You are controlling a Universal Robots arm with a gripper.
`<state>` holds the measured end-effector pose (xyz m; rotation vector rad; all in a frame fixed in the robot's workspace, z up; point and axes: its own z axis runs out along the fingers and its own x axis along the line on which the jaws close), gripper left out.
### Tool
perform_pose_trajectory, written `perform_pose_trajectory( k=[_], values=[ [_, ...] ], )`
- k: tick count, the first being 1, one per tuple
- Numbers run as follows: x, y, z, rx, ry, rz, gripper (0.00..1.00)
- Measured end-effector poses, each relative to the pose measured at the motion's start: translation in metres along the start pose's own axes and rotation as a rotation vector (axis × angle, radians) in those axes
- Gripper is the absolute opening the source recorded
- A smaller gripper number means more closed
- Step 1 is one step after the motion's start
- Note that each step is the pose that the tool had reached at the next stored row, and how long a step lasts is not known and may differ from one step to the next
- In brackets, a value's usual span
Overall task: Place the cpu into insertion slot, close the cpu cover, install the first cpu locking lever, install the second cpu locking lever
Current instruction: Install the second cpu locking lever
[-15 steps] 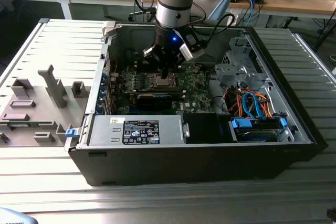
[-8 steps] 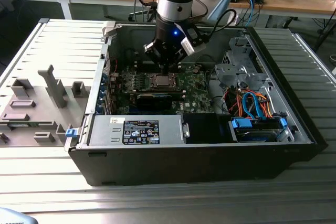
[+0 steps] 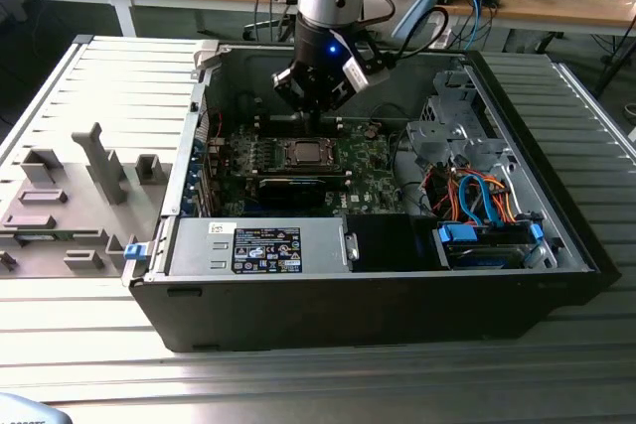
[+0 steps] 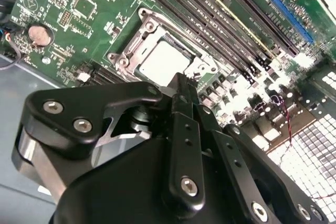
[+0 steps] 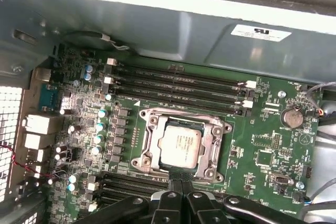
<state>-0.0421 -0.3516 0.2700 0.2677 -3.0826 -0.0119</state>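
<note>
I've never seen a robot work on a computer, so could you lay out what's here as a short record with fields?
setting: open computer case lying on a metal table
gripper: shut, empty, hovering just above the socket's edge
cpu: seated in the insertion slot
cpu cover: lies down around the chip
board: green motherboard with memory slots beside the socket

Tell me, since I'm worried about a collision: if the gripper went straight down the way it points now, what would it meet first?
Most likely the near edge of the cpu cover, which lies closed over the cpu. The gripper hangs just off that edge in the first wrist view, though its height above the board is hard to judge.
</note>
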Motion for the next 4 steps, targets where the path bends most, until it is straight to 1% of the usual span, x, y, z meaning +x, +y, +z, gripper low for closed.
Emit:
perform_pose_trajectory(
  k=[4],
  values=[
    [0.0,0.0,-0.0009,0.0001,0.0001,0.0,0.11]
  ],
)
